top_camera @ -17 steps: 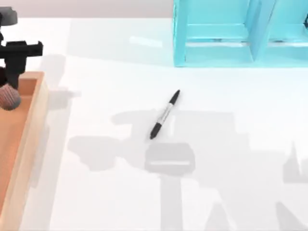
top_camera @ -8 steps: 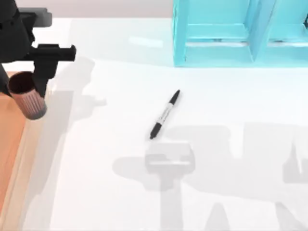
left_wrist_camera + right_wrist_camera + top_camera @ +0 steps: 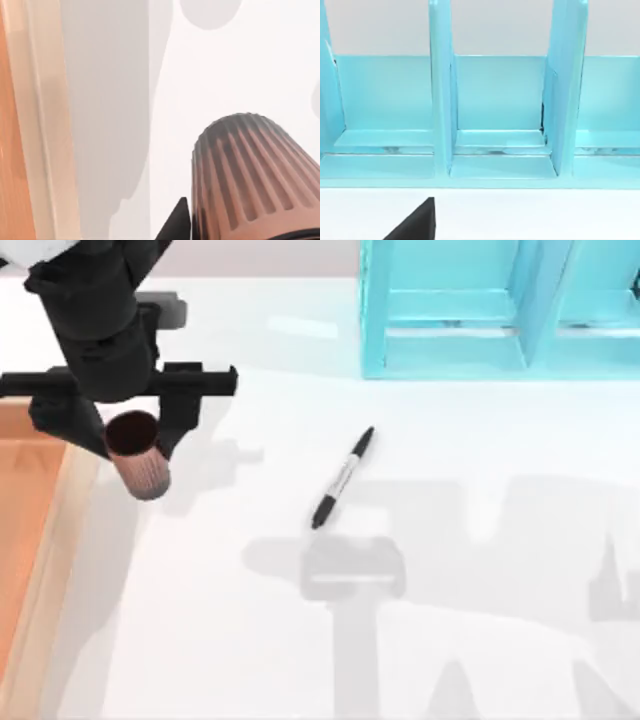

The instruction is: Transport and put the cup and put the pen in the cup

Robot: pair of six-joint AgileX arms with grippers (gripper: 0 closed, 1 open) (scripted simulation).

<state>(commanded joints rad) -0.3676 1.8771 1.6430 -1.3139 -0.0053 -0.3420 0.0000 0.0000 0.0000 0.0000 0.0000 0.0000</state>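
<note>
Left gripper [image 3: 135, 435] clamped around cup [image 3: 138, 460] above table [image 3: 250, 640]; pen [image 3: 343, 478] label unreadable.

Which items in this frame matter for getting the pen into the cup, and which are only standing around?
Part of the job:
- cup, held in the left pincer just past the tray's edge
- pen, lying on the white table

Just there:
- orange tray at the table's left
- turquoise shelf unit at the back
</note>
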